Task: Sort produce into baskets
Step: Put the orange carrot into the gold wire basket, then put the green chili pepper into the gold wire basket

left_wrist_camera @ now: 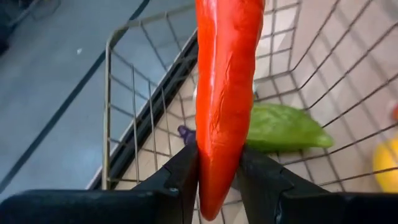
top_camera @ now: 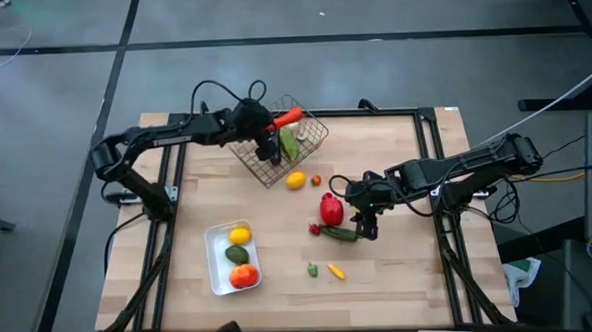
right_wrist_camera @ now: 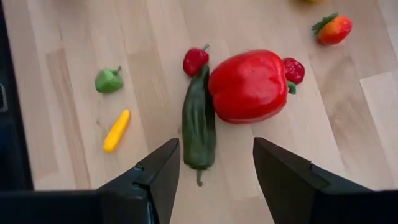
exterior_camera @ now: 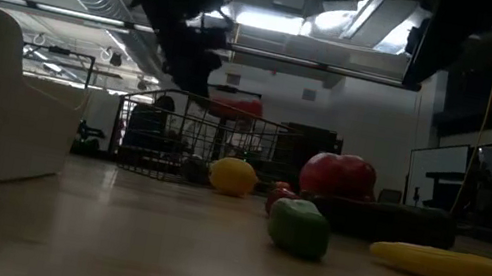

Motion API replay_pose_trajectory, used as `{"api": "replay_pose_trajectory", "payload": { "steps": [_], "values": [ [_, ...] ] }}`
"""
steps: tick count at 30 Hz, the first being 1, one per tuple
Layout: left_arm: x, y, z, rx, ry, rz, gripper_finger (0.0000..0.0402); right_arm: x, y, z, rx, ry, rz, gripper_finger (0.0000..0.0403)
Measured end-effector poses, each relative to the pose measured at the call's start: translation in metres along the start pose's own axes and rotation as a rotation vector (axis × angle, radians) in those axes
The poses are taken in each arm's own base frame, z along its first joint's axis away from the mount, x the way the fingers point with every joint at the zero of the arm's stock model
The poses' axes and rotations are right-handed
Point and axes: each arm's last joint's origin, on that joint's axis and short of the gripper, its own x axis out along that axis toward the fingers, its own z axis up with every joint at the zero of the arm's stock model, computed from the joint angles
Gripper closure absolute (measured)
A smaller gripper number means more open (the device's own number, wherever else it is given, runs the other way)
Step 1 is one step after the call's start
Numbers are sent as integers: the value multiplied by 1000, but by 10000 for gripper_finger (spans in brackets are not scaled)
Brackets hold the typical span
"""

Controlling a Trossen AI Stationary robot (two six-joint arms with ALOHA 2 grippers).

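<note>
High view, centre: the pale wooden worktop (top_camera: 397, 182) fills the middle of the frame. Just above centre sits the square brown wire-mesh basket (top_camera: 310, 143), holding a green pepper (top_camera: 290, 144). Lower left lies the shallow white rectangular tray (top_camera: 217, 280) with a yellow lemon (top_camera: 240, 234), a green avocado (top_camera: 238, 254) and an orange tomato (top_camera: 244, 276). Right of centre, a big red bell pepper (top_camera: 331, 208) touches a long dark green cucumber (top_camera: 340, 233). Over the basket, the left hand (left_wrist_camera: 219, 180) is clenched on a long red chilli (left_wrist_camera: 225, 87). The right hand (right_wrist_camera: 216, 163) hangs spread above the cucumber, grasping nothing.
</note>
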Motion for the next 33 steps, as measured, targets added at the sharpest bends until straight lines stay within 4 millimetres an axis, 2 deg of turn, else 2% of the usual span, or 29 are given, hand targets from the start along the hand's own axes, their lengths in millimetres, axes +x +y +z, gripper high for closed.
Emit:
{"api": "replay_pose_trajectory", "payload": {
  "steps": [8,17,20,25,29,33],
  "values": [
    [19,4,-8,-9,62,9,304,0,5,1,66,12,92,200],
    [20,4,-9,12,66,8,303,6,27,-11,-18,25,67,200],
    [21,5,-9,-19,67,12,294,14,34,-14,-46,29,17,200],
    [21,5,-9,-25,68,13,249,31,40,-17,-71,67,-28,200],
    [21,5,-9,-17,67,12,218,47,41,-17,-76,106,-64,200],
    [21,5,-9,-16,67,12,203,65,42,-18,-79,154,-96,200]
  ]
}}
